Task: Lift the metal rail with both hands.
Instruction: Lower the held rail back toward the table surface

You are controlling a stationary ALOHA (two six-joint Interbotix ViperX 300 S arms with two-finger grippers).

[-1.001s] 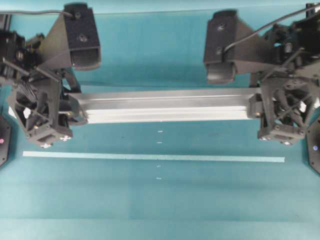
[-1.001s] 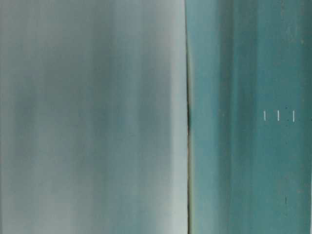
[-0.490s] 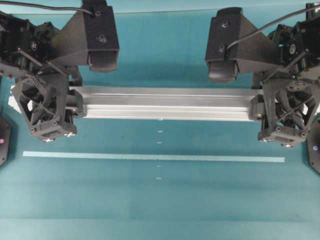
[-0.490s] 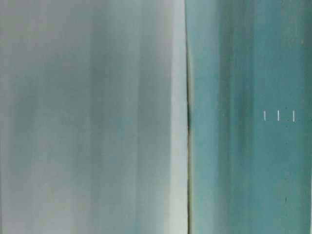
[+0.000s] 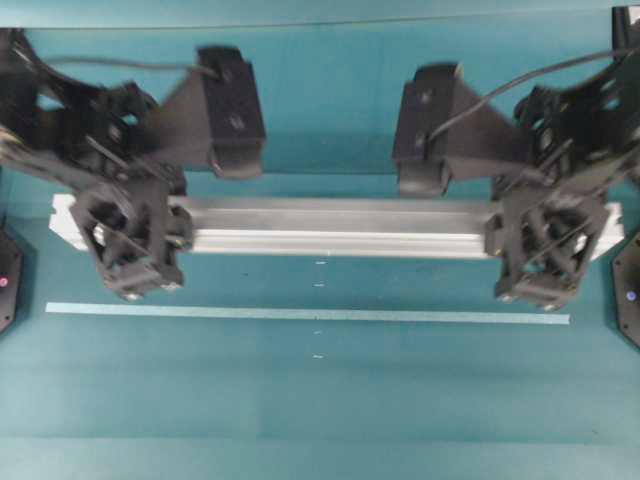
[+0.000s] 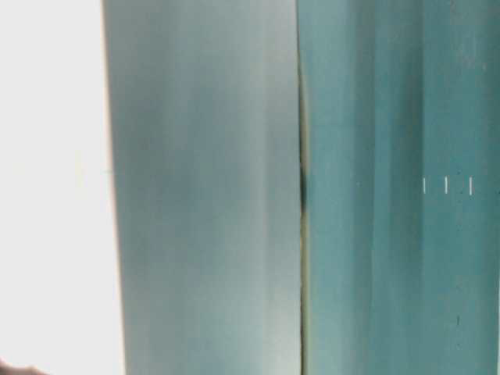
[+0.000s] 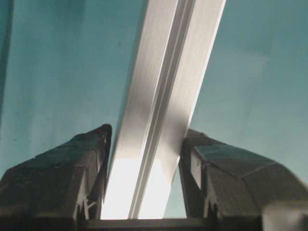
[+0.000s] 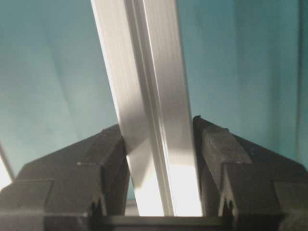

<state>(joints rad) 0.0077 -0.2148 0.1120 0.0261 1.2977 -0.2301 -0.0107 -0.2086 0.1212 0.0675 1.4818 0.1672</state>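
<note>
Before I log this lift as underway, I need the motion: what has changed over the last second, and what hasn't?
The metal rail looks smaller and its ends now show past both grippers in the overhead view, so it seems to have come down. The left gripper and right gripper stayed clamped on it. The tape strip did not move.

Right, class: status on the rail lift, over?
Left tool and right tool each clamped on the metal rail. Rail level between them. Tape strip lies apart; nothing in the way.
</note>
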